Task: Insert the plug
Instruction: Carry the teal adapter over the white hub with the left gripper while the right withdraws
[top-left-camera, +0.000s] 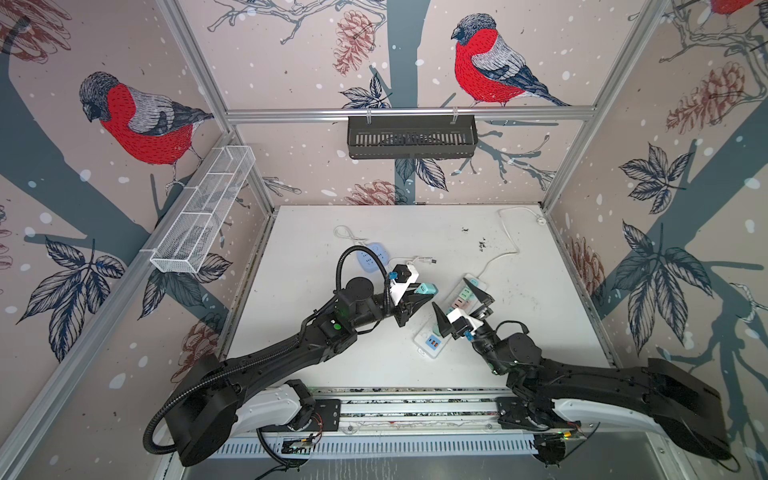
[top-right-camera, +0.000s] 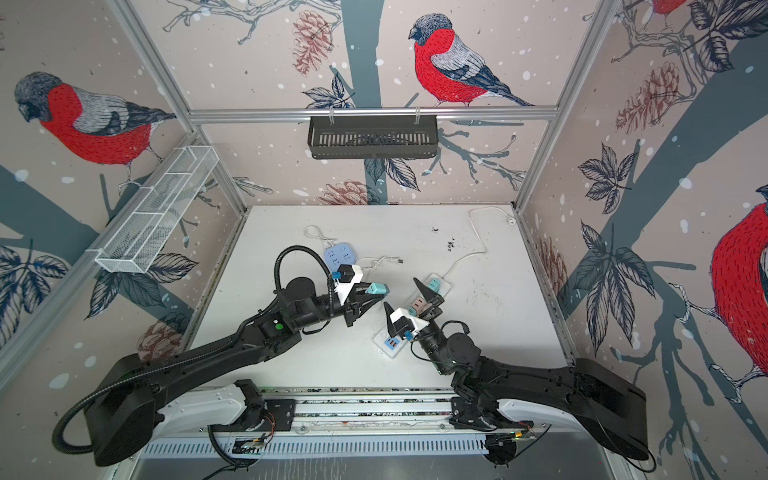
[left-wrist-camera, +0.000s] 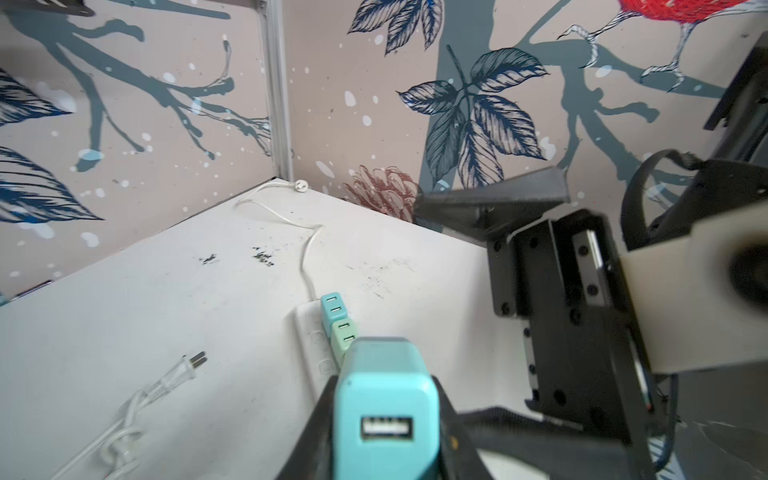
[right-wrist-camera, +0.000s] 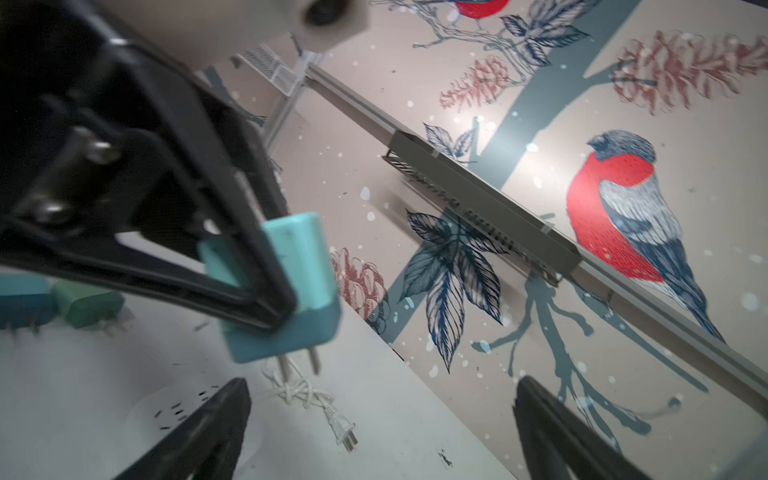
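- A robot test cell in a lab: a box framed in aluminium profile (top-left-camera: 407, 113).
- Its left, far and right walls are flat panels of printed bullfinch wallpaper (top-left-camera: 486, 62) set between the posts.
- A scuffed white tabletop (top-left-camera: 374, 365) forms the work surface.
- Two black robot arms, the left arm (top-left-camera: 270, 357) and the right arm (top-left-camera: 582, 374), are bolted to a metal mounting rail (top-left-camera: 415, 405) along the near edge, with their cables exposed.
- A black slotted basket (top-left-camera: 411, 137) hangs from the far frame bar, and a white wire basket (top-left-camera: 203, 212) hangs on the left wall.
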